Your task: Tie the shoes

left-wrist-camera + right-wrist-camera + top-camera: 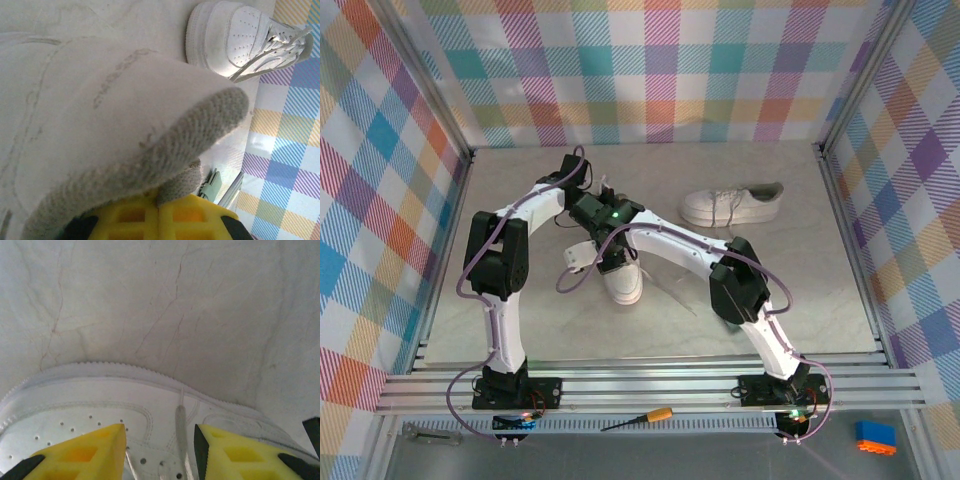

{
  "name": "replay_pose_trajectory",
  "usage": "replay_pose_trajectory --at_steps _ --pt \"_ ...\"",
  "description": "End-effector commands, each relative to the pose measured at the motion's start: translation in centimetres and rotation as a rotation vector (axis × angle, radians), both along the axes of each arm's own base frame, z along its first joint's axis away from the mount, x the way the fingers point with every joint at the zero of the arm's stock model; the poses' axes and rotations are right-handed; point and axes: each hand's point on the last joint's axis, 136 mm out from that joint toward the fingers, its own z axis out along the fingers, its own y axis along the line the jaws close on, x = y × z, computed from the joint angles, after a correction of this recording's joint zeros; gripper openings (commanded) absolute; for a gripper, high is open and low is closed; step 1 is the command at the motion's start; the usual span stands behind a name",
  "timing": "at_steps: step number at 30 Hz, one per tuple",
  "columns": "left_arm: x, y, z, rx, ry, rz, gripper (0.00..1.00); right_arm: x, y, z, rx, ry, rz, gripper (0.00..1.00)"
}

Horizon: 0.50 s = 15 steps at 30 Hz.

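A white low-top sneaker, the near shoe [623, 285], sits mid-table between both arms, while the far shoe [730, 205] sits upright behind and off to the right. The left gripper [159, 206] has its yellow fingers pressed together on the near shoe's fuzzy grey-lined opening edge [200, 130], probably to steady it. The right gripper [159, 434] hovers part open over the lace eyelets, with a flat white lace [179, 421] running loose between its fingers. The table [175, 300] is pale and veined like marble.

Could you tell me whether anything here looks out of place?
One white lace-up sneaker sits apart at the far right, laces loose; the left end effector pinches the other white sneaker by its grey lining.
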Motion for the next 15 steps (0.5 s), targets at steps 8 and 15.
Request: replay_pose_trajectory --at_steps 8,15 --pt "0.6 1.1 -1.8 0.035 0.022 0.014 0.00 1.3 -1.4 -1.4 -0.128 -0.056 -0.007 0.39" --pt "0.6 1.2 -2.0 0.036 0.023 0.016 0.00 3.0 -1.4 -2.8 -0.172 -0.117 -0.031 0.31"
